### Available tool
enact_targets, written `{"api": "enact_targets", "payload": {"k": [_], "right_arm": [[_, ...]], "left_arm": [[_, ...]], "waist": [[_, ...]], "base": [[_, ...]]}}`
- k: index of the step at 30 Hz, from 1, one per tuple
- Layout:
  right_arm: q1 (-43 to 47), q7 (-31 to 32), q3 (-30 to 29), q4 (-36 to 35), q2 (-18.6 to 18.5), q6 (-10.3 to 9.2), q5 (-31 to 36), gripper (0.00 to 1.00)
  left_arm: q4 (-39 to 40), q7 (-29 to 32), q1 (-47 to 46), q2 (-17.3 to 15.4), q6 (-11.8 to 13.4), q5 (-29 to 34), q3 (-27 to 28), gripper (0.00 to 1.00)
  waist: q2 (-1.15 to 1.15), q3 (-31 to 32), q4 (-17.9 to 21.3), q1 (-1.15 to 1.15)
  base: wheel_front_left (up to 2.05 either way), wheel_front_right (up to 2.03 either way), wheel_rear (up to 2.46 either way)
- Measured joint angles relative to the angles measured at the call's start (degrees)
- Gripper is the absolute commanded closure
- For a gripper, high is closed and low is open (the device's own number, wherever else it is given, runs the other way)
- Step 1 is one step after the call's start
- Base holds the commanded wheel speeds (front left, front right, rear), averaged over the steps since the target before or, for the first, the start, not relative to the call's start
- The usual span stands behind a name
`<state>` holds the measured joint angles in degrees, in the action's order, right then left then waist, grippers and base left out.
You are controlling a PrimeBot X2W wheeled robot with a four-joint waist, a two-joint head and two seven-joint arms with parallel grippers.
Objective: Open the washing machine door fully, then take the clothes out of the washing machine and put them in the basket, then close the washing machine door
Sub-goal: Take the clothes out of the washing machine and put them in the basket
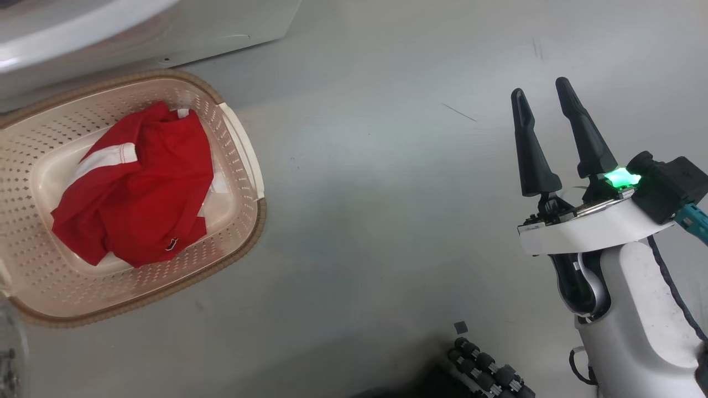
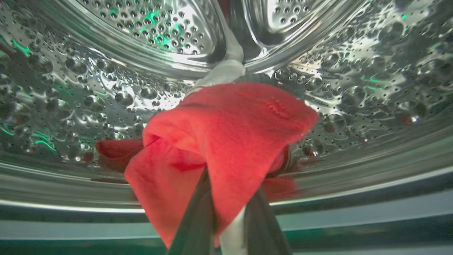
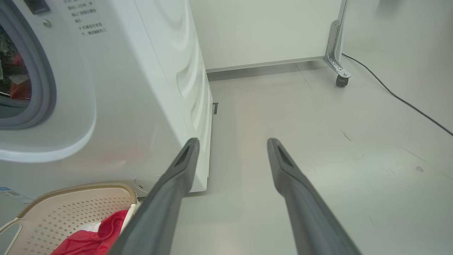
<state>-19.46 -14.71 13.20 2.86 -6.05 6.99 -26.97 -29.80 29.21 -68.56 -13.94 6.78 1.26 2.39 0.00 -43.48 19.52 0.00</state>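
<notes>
One red garment [image 2: 226, 141] sits inside the steel drum [image 2: 70, 88] of the washing machine [image 3: 134, 88], pinched between the fingers of the left gripper [image 2: 230, 202]. A second red garment [image 1: 138, 188], white stripe showing, lies crumpled in the basket [image 1: 246, 221], which stands on the floor [image 1: 387, 221] just beside the machine's front. The right gripper [image 1: 541, 91] hovers over bare floor, well apart from the basket, fingers spread and holding nothing.

I stand in a test lab: behind the washing machine [image 3: 124, 88], a castor-mounted white partition [image 3: 265, 32]; beside it, bare grey floor [image 3: 318, 134] and a loose cable [image 3: 400, 99].
</notes>
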Motion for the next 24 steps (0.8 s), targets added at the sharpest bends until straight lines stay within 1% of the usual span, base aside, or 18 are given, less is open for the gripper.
{"api": "enact_targets", "payload": {"k": [12, 17, 24], "right_arm": [[0.15, 0.00, -1.34, -0.66, -3.00, 0.00, 2.04, 0.00], [1.05, 0.00, -1.55, -0.71, -3.48, 0.00, 2.53, 0.00], [3.24, 0.00, -1.74, -0.70, -4.10, 0.00, 3.11, 0.00]], "left_arm": [[3.07, -13.43, 6.98, 5.22, 0.00, -3.67, 0.90, 1.00], [4.82, -19.59, 11.13, 6.81, 0.00, -5.14, 1.37, 1.00], [8.47, -28.24, 17.56, 10.06, 0.00, -6.94, 1.77, 1.00]], "waist": [[0.00, 2.31, -4.75, 0.00], [0.00, 3.97, -6.68, 0.00], [0.00, 6.79, -9.14, 0.00]], "base": [[0.00, 0.00, 0.00], [0.00, 0.00, 0.00], [0.00, 0.00, 0.00]]}}
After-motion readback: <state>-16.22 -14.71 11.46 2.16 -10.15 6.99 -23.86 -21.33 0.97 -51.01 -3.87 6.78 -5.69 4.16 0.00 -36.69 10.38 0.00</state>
